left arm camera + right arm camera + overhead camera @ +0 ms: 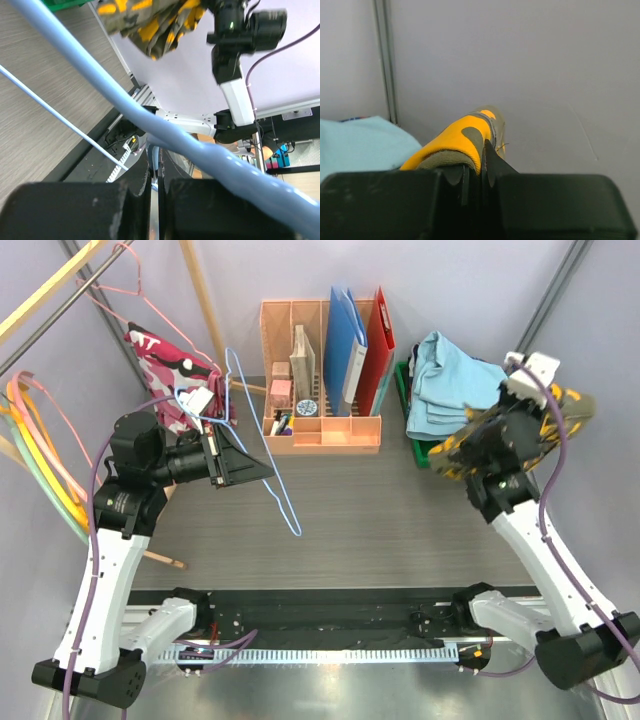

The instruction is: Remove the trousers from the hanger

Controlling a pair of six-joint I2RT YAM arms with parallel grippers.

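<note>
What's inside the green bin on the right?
Light blue trousers lie heaped in the green bin. The yellow camouflage trousers in the right claw block its near end; anything underneath is hidden.

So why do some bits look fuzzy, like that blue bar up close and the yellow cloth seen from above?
Top external view: mostly crisp, but the yellow-olive camouflage trousers look smeared, probably motion. Left wrist view: the blue hanger sits too near the lens, so it is soft, with small white glints. Right wrist view: the cloth is fairly sharp; the right gripper is near-black shadow.
</note>
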